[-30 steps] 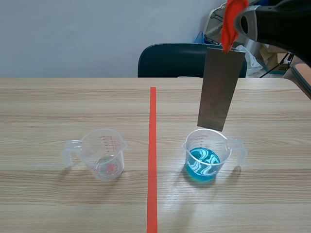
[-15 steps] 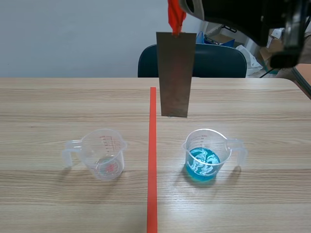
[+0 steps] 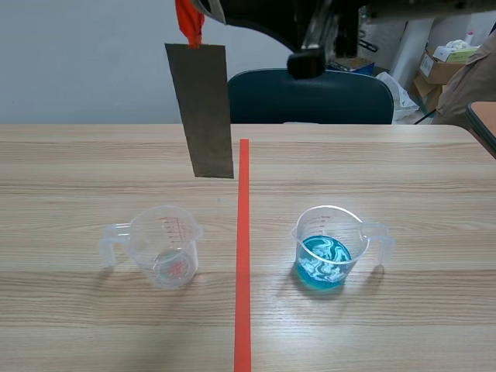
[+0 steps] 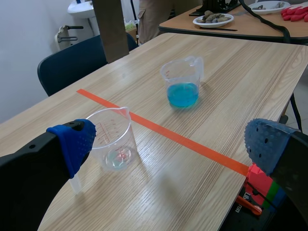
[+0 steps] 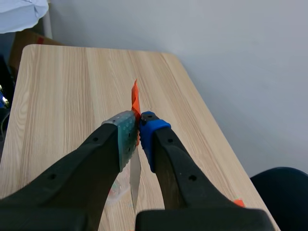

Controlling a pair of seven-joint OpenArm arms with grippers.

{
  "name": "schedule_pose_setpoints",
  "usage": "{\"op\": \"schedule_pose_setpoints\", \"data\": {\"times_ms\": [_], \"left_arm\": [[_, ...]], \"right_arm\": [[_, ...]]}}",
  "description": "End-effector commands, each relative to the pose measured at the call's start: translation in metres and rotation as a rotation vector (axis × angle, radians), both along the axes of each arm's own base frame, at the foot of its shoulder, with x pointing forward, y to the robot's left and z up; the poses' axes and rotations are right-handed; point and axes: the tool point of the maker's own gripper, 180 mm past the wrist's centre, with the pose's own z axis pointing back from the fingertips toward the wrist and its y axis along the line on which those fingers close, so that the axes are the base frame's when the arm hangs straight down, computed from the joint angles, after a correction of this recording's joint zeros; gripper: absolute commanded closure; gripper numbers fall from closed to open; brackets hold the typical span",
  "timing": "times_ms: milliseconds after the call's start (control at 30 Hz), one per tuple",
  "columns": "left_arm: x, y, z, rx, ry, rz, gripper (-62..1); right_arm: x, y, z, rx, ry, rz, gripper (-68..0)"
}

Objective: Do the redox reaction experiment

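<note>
A grey metal strip [image 3: 201,108] with an orange-red tab at its top hangs upright, high over the table, left of the tape line and above the near-empty clear cup [image 3: 165,246]. The right arm crosses the scene's top, and my right gripper [image 5: 139,129] is shut on the strip's tab; the strip [image 5: 135,180] shows edge-on below the pads. A clear cup of blue liquid [image 3: 326,248] stands right of the line. My left gripper [image 4: 168,144] is open, low off the table's near left side, with the near-empty cup [image 4: 114,139] just ahead of its left finger. The strip [image 4: 111,29] hangs beyond.
An orange-red tape line [image 3: 242,256] splits the wooden table. A dark blue chair [image 3: 306,97] stands behind the far edge. Boxes and clutter lie at the back right. A second table with dishes [image 4: 214,19] shows in the left wrist view.
The right arm has carried the metal strip leftward, from just over the blue cup across the tape line to above the near-empty cup. Both cups stayed put.
</note>
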Motion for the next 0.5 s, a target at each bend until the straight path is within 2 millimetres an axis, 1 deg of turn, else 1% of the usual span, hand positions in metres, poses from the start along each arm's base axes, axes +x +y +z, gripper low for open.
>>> {"op": "schedule_pose_setpoints", "data": {"times_ms": [0,200,467], "left_arm": [[0.0,-0.004,0.006,-0.027,-0.014,0.0,-62.3],[0.0,-0.004,0.006,-0.028,-0.015,0.0,-62.3],[0.0,-0.004,0.006,-0.027,-0.015,0.0,-62.3]], "right_arm": [[0.001,0.006,0.009,0.021,-0.019,0.017,-0.6],[0.007,0.03,0.005,0.023,0.0,0.043,-0.6],[0.007,0.06,-0.007,0.011,0.028,0.09,-0.6]]}}
